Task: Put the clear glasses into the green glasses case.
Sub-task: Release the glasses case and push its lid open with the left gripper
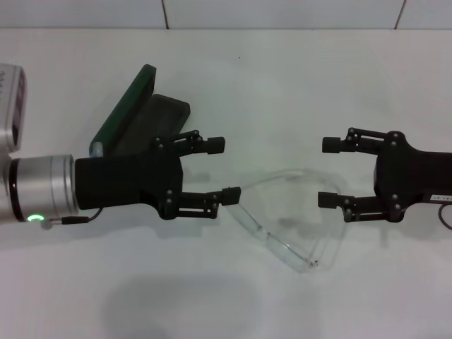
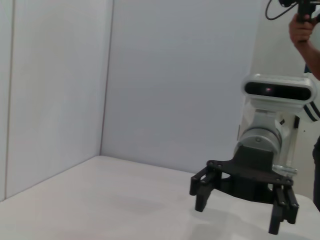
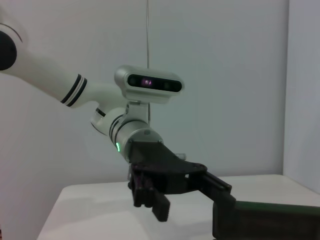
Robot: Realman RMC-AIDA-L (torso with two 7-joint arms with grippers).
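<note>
The clear glasses (image 1: 272, 241) lie on the white table (image 1: 296, 85) between my two grippers, their thin arms unfolded toward the right. My left gripper (image 1: 224, 169) is open just left of them, its nearer fingertip (image 1: 232, 192) close to the frame's left end. My right gripper (image 1: 326, 172) is open on the other side, empty, facing the left one. The green glasses case (image 1: 126, 109) stands open behind the left gripper, lid raised, black inside showing. The right wrist view shows the left gripper (image 3: 151, 200) and the case (image 3: 280, 209). The left wrist view shows the right gripper (image 2: 238, 218).
White walls close the table at the back and sides. A person's hand (image 2: 300, 27) holding a device shows behind the right arm in the left wrist view. Bare white table surface (image 1: 212, 296) lies in front of the glasses.
</note>
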